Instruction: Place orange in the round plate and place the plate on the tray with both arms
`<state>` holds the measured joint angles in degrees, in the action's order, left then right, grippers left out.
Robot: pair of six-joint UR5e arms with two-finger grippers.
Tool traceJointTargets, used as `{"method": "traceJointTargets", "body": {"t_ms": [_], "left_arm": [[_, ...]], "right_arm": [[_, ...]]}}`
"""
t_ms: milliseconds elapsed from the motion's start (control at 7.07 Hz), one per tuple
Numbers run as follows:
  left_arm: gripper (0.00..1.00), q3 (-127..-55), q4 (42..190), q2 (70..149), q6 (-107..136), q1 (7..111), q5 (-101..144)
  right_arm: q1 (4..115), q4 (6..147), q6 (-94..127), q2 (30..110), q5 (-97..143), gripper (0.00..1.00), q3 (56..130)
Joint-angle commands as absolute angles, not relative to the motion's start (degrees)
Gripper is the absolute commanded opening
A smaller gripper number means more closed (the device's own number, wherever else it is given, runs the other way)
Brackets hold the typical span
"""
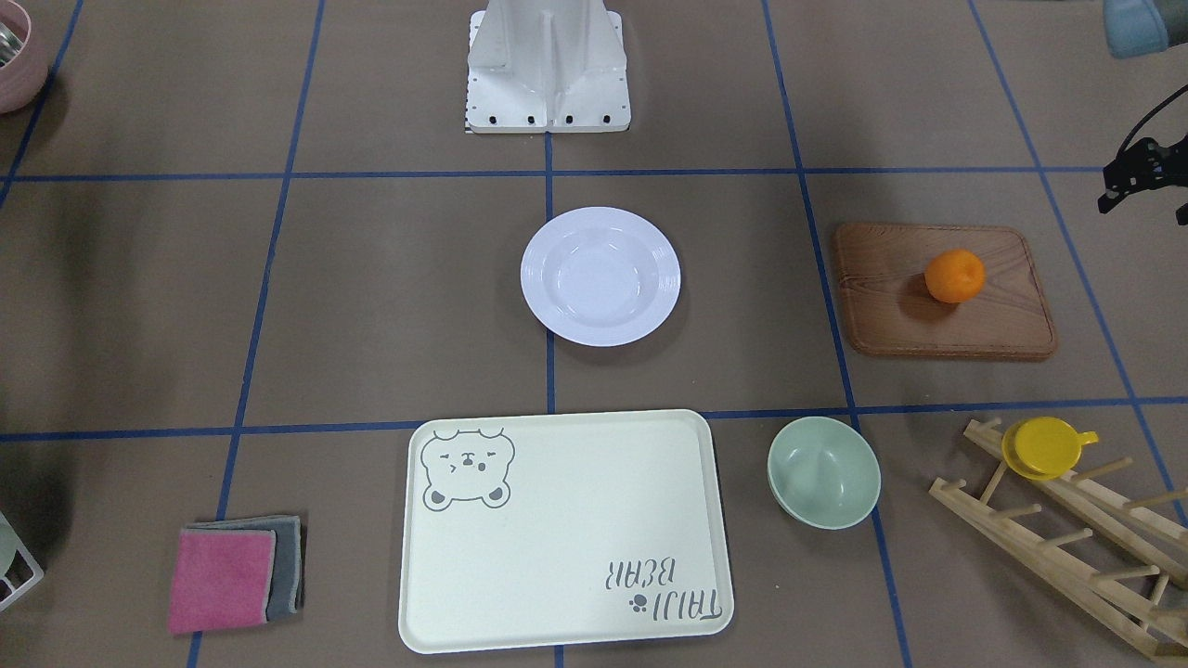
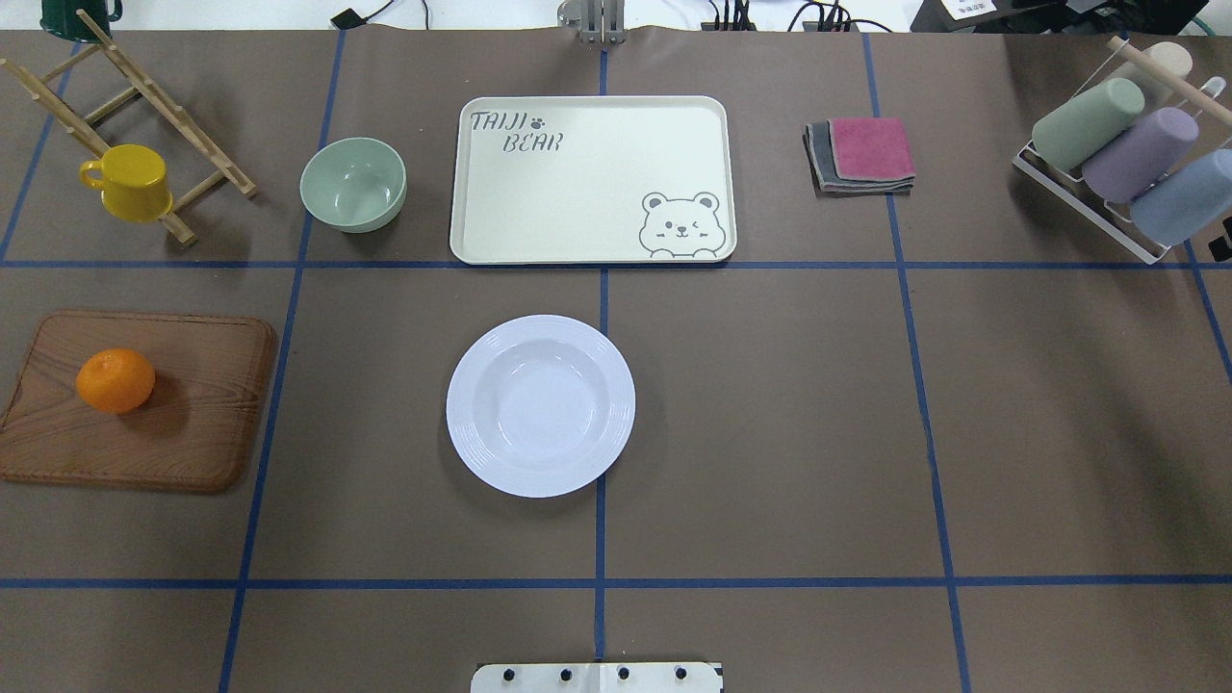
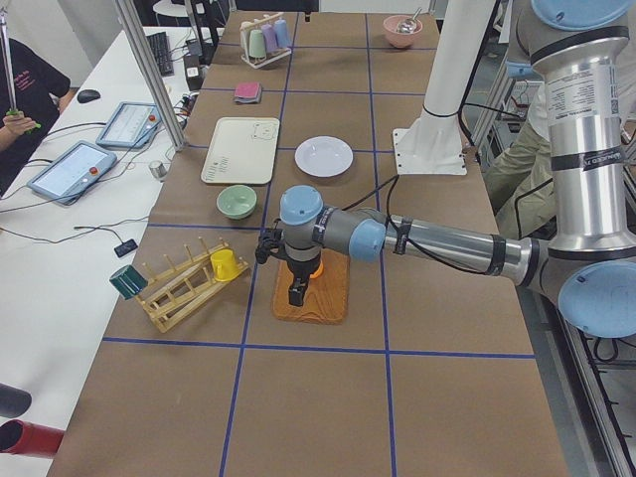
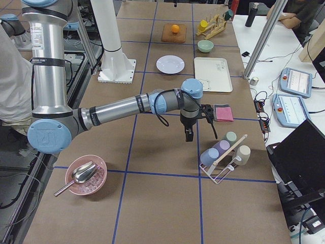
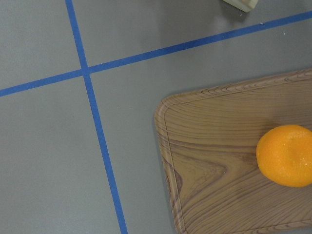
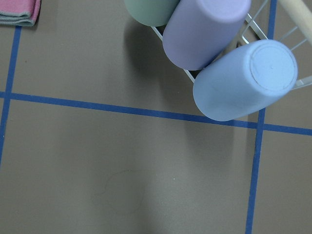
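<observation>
The orange lies on a brown wooden board at the table's left. An empty white round plate sits mid-table. Beyond it lies the cream bear tray, with nothing on it. In the exterior left view, my left gripper hangs over the board, close beside the orange. It is open. Its wrist view shows the orange at the right edge and no fingers. My right gripper hovers over bare table near the cup rack, open.
A pale green bowl stands left of the tray. A yellow cup hangs on a wooden peg rack. Folded pink and grey cloths and a wire rack of tumblers are at the right. A person sits at a side desk.
</observation>
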<state>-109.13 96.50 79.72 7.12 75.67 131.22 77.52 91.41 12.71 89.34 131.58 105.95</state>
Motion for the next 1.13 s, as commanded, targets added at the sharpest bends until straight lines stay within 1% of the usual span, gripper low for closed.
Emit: {"method": "traceJointTargets", "body": {"t_ms": [0,283,425,566,708,991], "left_arm": [[0.99,-109.07,96.5,79.72,7.21,75.67,131.22],[0.99,-109.33,96.5,79.98,7.73,75.41,131.13],[0.99,-109.77,96.59,80.68,11.13,75.15,131.13],[0.99,-110.04,97.37,81.12,14.38,74.71,131.13],[0.99,-110.04,98.51,81.38,17.55,74.45,131.05],[0.99,-109.86,98.7,83.66,25.44,68.5,130.35]], "right_arm": [[77.52,90.97,11.96,89.3,131.66,1.0,106.17],[76.29,83.45,12.83,88.95,132.45,1.0,105.39],[76.12,81.84,14.22,89.03,133.76,1.0,104.95],[75.94,80.61,14.76,88.95,142.12,1.0,105.55],[74.98,80.07,20.16,88.95,149.52,1.0,105.12],[70.51,71.42,26.18,88.42,151.79,1.0,104.77]]}}
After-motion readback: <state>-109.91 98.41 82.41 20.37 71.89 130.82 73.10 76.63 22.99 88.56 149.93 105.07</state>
